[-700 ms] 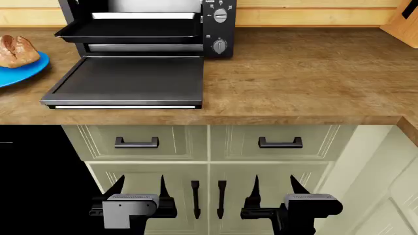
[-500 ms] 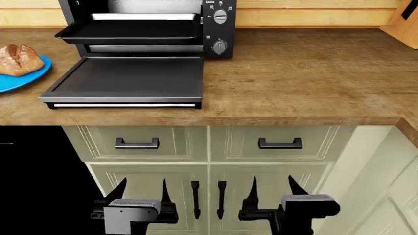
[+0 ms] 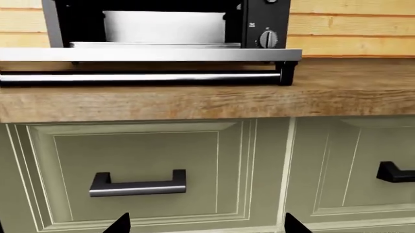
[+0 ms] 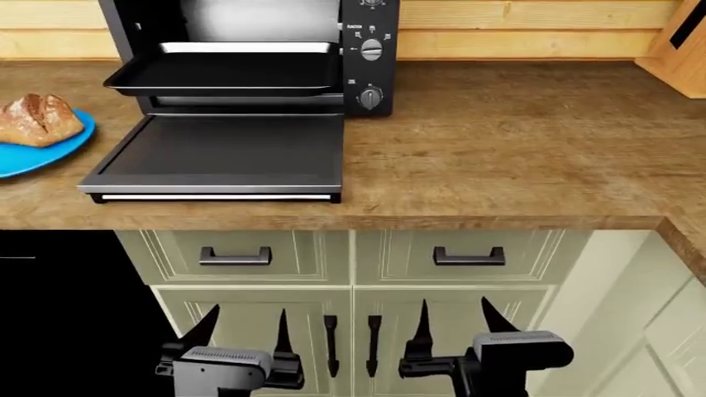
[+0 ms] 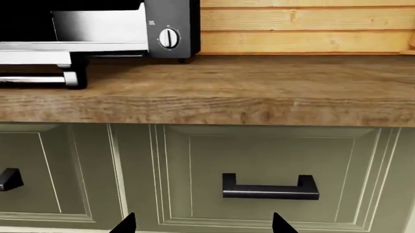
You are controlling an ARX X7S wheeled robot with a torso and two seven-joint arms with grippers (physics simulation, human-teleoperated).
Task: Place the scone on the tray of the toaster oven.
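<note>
Blue plate [image 4: 33, 153] cut off at nine o'clock edge, toaster oven [image 4: 369, 50] top cropped at twelve, knob labels too small to read, left gripper [image 3: 206, 224] showing fingers and body

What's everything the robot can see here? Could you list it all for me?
scone: one, golden-brown, on the plate at the far left of the counter.
plate: one, blue, partly cut off by the picture's edge.
toaster oven: one, black, at the back of the counter, door folded down flat.
tray: one, black, pulled partway out above the door.
wooden block: one, tan, far right corner.
counter: one, brown wood.
drawers: two, pale green, dark handles.
left gripper: one, dark, open, low before the cabinets.
right gripper: one, dark, open, beside it.
</note>
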